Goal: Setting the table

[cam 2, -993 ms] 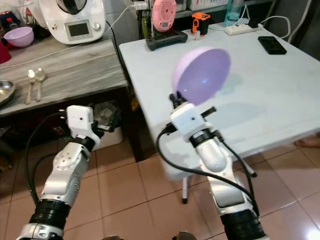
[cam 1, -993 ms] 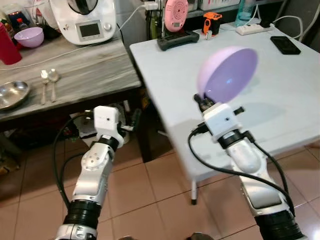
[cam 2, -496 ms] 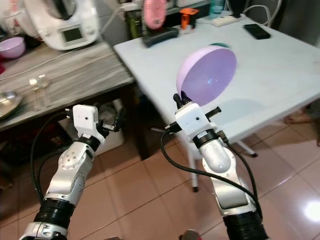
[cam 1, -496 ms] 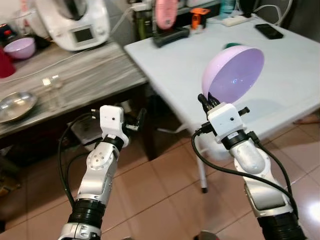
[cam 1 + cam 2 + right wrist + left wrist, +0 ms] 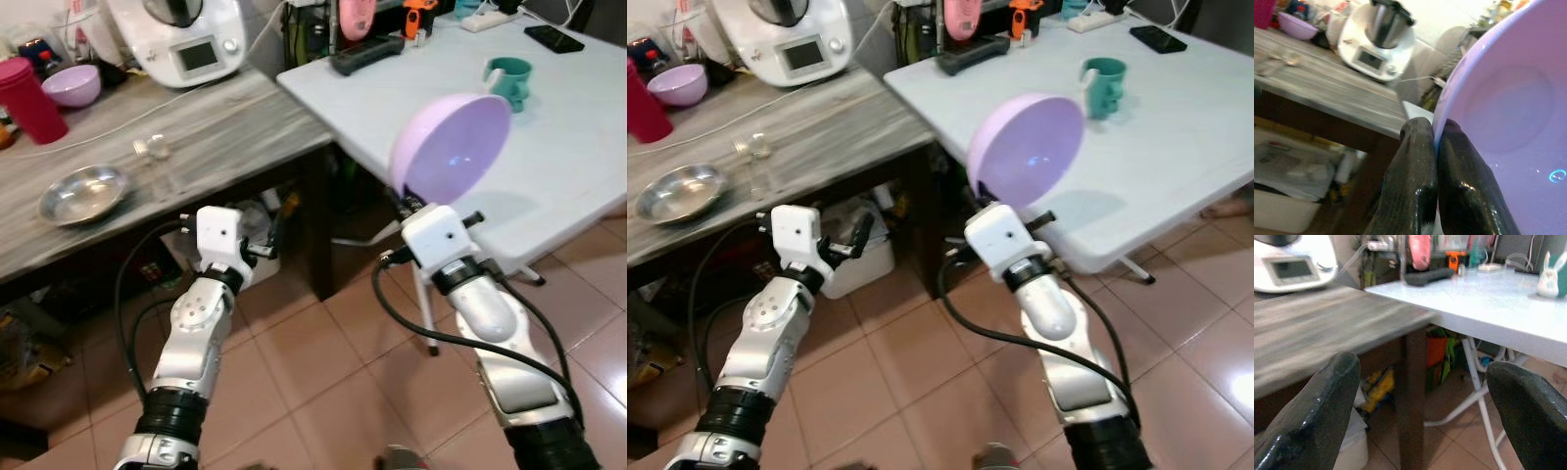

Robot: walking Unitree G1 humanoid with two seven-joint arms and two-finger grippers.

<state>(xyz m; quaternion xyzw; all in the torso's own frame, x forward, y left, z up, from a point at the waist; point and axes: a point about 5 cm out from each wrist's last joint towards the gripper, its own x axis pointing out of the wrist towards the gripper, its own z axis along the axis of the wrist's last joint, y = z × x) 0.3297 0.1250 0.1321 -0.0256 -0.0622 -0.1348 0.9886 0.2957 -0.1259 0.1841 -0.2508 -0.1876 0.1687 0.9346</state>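
A lilac bowl (image 5: 451,147) is held up on edge by its rim, its hollow facing me, over the near corner of the white table (image 5: 588,127). My right gripper (image 5: 1436,147) is shut on that rim. A teal mug (image 5: 510,81) stands on the white table behind the bowl. My left gripper (image 5: 1420,396) is open and empty, low in front of the wooden counter (image 5: 147,186). On that counter lie a steel dish (image 5: 84,194), two spoons (image 5: 154,154), a second lilac bowl (image 5: 72,86) and a red cup (image 5: 27,98).
A white kitchen machine (image 5: 181,39) stands at the back of the counter. On the white table's far side are a black tray (image 5: 369,54), a pink gadget (image 5: 354,17), a power strip (image 5: 487,20) and a phone (image 5: 554,37). A white bin (image 5: 857,262) sits under the counter. Tiled floor below.
The camera has shifted, so the table and counter sit further right and the teal mug has come fully into sight. The bowl stays in my right gripper; my left arm holds about the same pose.
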